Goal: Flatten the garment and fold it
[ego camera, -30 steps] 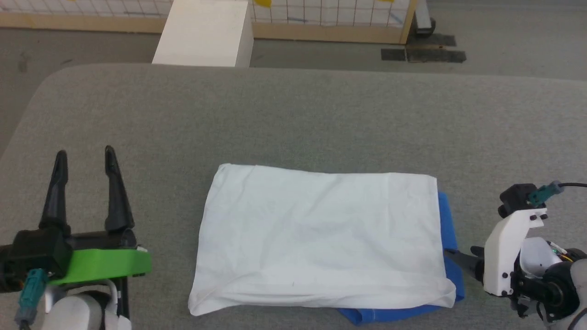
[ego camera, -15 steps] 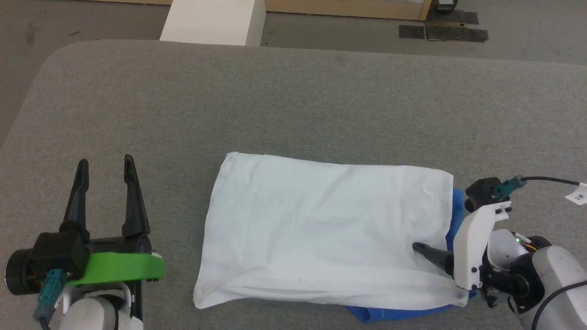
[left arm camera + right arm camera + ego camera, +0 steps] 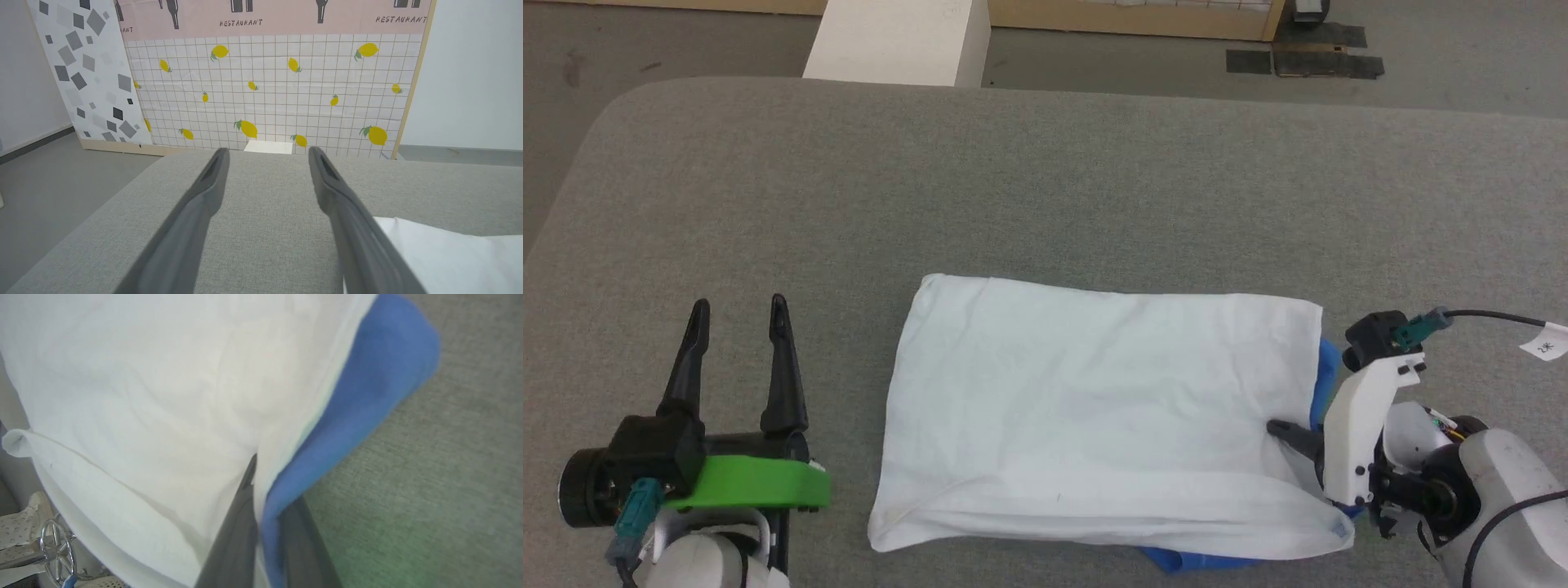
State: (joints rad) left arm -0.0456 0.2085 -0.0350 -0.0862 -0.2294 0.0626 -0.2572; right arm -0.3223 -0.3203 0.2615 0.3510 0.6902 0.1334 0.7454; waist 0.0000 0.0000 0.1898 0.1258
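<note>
The garment (image 3: pixel 1094 416) lies folded on the grey table, white panel up, with blue cloth (image 3: pixel 1327 367) peeking out at its right edge and front right corner. My right gripper (image 3: pixel 1276 427) reaches in from the right, low over the table. In the right wrist view its two fingers (image 3: pixel 235 539) pinch the garment (image 3: pixel 163 396) at that edge, white layer and blue layer (image 3: pixel 359 400) between them. Left of the garment, my left gripper (image 3: pixel 737 304) stands open, apart from the cloth. The left wrist view has the left gripper (image 3: pixel 266 152) empty, the garment's corner (image 3: pixel 449 253) at lower right.
The grey padded table (image 3: pixel 1045 180) has rounded far corners and bare surface beyond the garment. A white box (image 3: pixel 898 41) stands on the floor behind its far edge. A lemon-patterned tiled panel (image 3: pixel 269 90) rises farther back. Dark mats (image 3: pixel 1303 61) lie on the floor.
The head camera has tilted down. My right gripper has slid left onto the garment's right edge and shut on it. The left gripper stays open.
</note>
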